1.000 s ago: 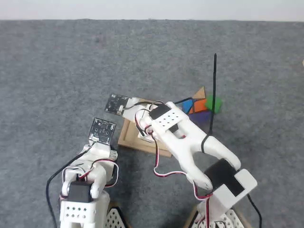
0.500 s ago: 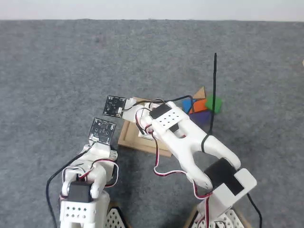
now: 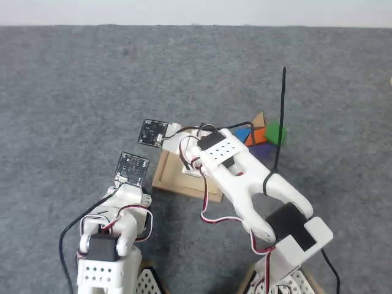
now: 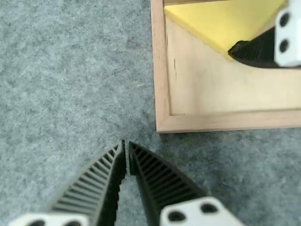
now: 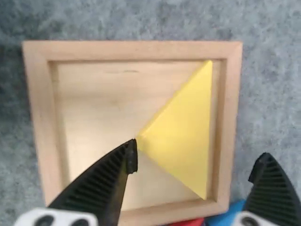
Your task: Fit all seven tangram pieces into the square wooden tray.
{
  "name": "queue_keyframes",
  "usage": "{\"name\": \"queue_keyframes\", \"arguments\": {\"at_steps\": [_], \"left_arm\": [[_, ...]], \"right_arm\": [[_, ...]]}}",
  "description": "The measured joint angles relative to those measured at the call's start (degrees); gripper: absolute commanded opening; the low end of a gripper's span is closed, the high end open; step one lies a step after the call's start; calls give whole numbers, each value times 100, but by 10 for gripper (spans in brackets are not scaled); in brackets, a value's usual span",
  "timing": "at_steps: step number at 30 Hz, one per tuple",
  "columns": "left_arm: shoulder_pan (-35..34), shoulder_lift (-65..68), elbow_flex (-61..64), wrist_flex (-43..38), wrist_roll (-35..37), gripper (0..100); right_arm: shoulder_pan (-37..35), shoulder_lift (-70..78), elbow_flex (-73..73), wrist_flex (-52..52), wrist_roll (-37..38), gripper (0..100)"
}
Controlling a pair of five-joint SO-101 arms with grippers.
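The square wooden tray (image 5: pixel 37 122) holds one yellow triangle (image 5: pixel 186 132), lying flat against one side wall. My right gripper (image 5: pixel 197 165) hovers open above it, one black fingertip (image 5: pixel 128 157) at the triangle's inner corner and the other beyond the tray's rim. In the high view the right arm (image 3: pixel 233 171) covers much of the tray (image 3: pixel 166 182). Loose pieces lie in a cluster behind it: blue (image 3: pixel 242 135), orange (image 3: pixel 258 135), green (image 3: pixel 276 133), purple (image 3: pixel 261 149). My left gripper (image 4: pixel 125 147) is shut on nothing, over the carpet just off a tray corner (image 4: pixel 160 123).
Grey carpet (image 3: pixel 92 86) covers the whole table. A black cable (image 3: pixel 279 122) rises from the right arm beside the loose pieces. The left arm (image 3: pixel 119 211) sits near the front edge, to the tray's left.
The right arm has shifted slightly back and to the right over the tray, its cable swinging right with it. The left arm has stayed still.
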Motion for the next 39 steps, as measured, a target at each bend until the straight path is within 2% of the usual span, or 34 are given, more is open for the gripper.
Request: {"name": "queue_keyframes", "arguments": {"at_steps": [3, 8, 12, 15, 17, 19, 23, 28, 33, 39], "left_arm": [[0, 0, 0, 0, 0, 15], [0, 0, 0, 0, 0, 15], [0, 0, 0, 0, 0, 15], [0, 0, 0, 0, 0, 15], [0, 0, 0, 0, 0, 15], [0, 0, 0, 0, 0, 15], [0, 0, 0, 0, 0, 15], [0, 0, 0, 0, 0, 15], [0, 0, 0, 0, 0, 15], [0, 0, 0, 0, 0, 15]], "right_arm": [[492, -149, -105, 44, -413, 369], [1512, -1301, 35, 246, -1099, 369], [1943, -2242, 923, 281, -1213, 369], [2312, -2418, 1618, 281, -1292, 369], [2488, -2426, 1899, 281, -1609, 369], [2497, -2426, 2084, 281, -1767, 369], [2338, -2382, 2400, 281, -1512, 369], [1670, -2382, 2690, 281, -1055, 369], [1284, -2356, 2989, 35, -949, 370], [1257, -2347, 3147, -35, -826, 369]]}}
